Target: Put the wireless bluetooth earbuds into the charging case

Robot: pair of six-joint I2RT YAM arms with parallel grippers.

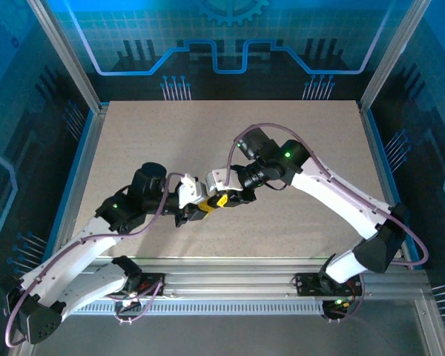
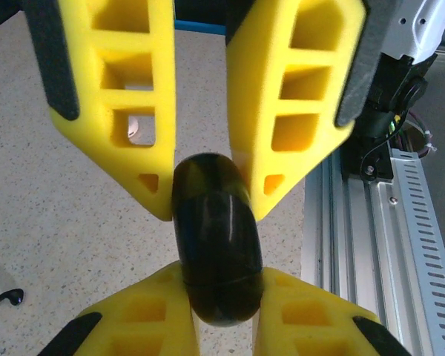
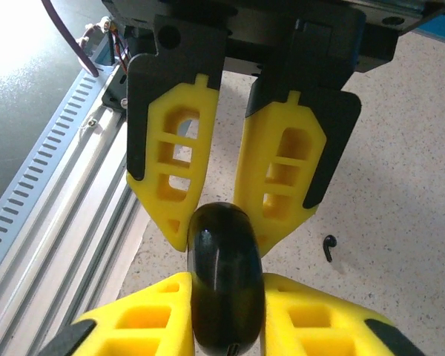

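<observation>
A glossy black charging case hangs closed above the table, held from one end. My left gripper is shut on its near end, both yellow fingers pressed to its sides. My right gripper is closing on the other end of the same charging case. In the top view the two grippers meet tip to tip at the table's middle front. One black earbud lies on the table at the lower left of the left wrist view; the right wrist view has the black earbud right of the case.
The speckled beige table stretches behind the arms. An aluminium rail runs along the near edge, close under both grippers, as rail and rail in the wrist views. Blue enclosure walls stand on three sides.
</observation>
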